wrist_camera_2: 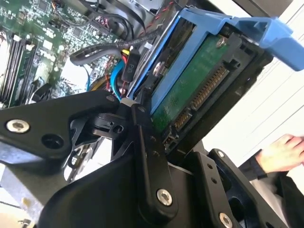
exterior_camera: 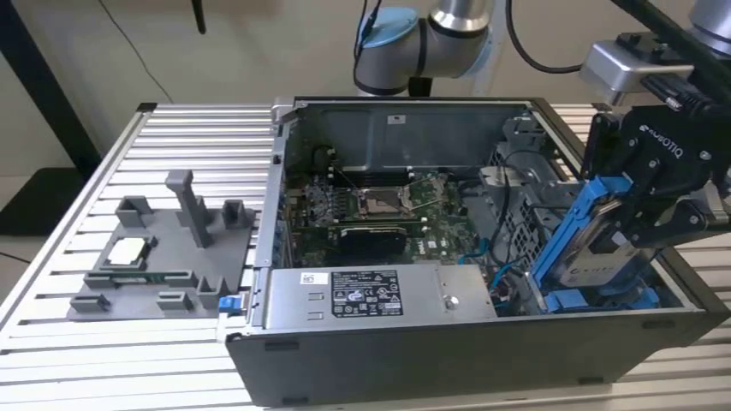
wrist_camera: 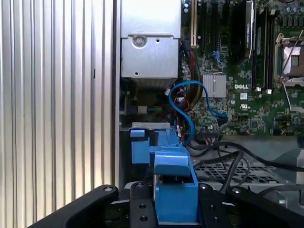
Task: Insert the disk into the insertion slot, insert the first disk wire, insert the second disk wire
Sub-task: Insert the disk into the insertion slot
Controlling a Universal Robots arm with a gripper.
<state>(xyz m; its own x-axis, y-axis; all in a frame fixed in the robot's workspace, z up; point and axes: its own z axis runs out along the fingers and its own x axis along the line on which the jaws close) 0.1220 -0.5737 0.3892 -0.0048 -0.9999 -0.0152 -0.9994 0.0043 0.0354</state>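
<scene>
Three steps make up the job, and the first, seating the drive, is the one in hand. The black two-fingered claw is pinching the flat silver-grey disk in its bright blue plastic carrier frame, with a finger pressed on each broad face. In the second wrist view the disk's green circuit-board side and bare connector edge face the camera, with nothing plugged in, so both wire steps are not yet done.

The disk hangs on edge, tilted, inside the open dark grey computer case. Its lower end is close over the narrow dark grey insertion slot with bright blue tabs, directly below the claw. I cannot tell whether they touch, and the disk is plainly not seated. A loose blue data cable curls beyond the slot, away from the claw.

Seating, as I judge it, calls for squaring the carrier with the bay and a straight, gentle descent clear of the cables.
</scene>
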